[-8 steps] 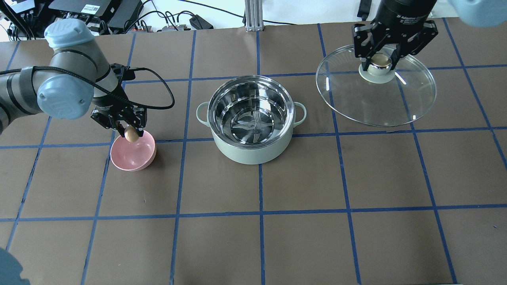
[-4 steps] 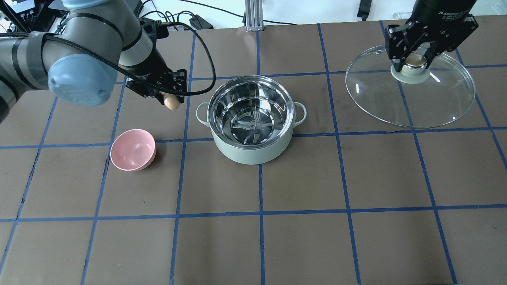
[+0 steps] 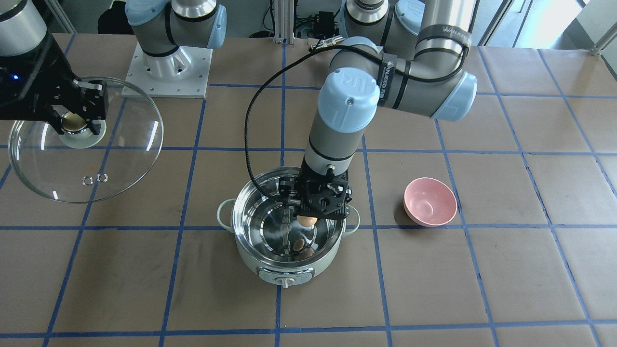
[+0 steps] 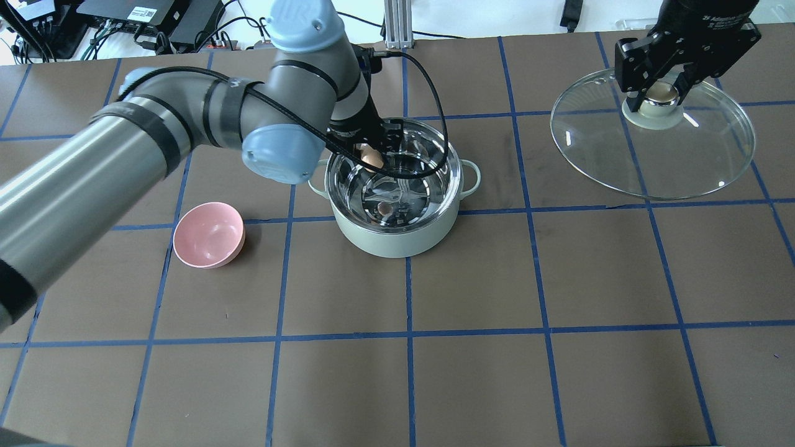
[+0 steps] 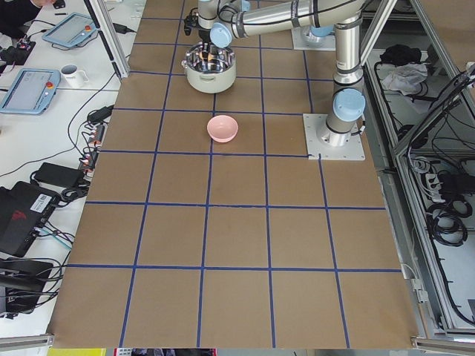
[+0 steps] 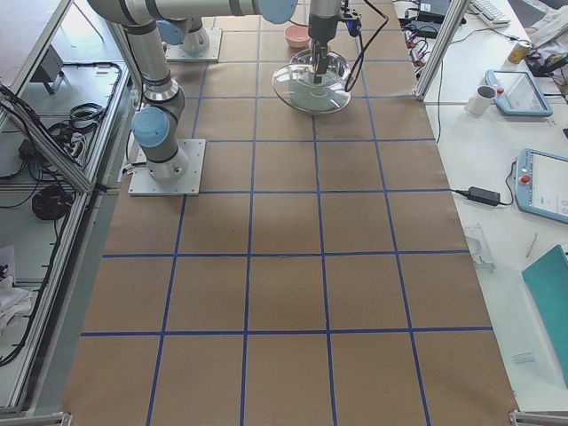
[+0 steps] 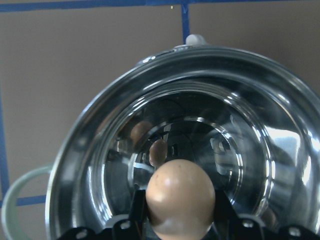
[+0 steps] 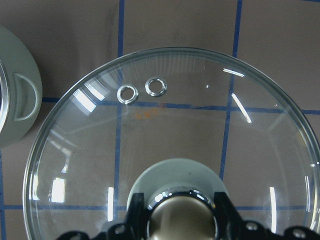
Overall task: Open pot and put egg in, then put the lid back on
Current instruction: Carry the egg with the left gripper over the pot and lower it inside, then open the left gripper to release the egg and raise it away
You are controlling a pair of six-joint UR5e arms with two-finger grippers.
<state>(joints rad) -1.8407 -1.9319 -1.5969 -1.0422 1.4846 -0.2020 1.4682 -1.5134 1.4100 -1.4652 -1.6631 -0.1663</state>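
Note:
The mint-green pot stands open at the table's middle; it also shows in the front view and the left wrist view. My left gripper is shut on the tan egg and holds it just above the pot's rim, above the steel floor. The egg also shows in the front view and the left wrist view, with reflections of it in the steel. My right gripper is shut on the knob of the glass lid, held far right of the pot.
An empty pink bowl sits left of the pot, also in the front view. Cables and electronics lie beyond the table's far edge. The brown table carries a blue tape grid.
My left arm lifted the egg out of the pink bowl and carried it right, to above the pot's mouth. My right gripper moved the lid farther right.

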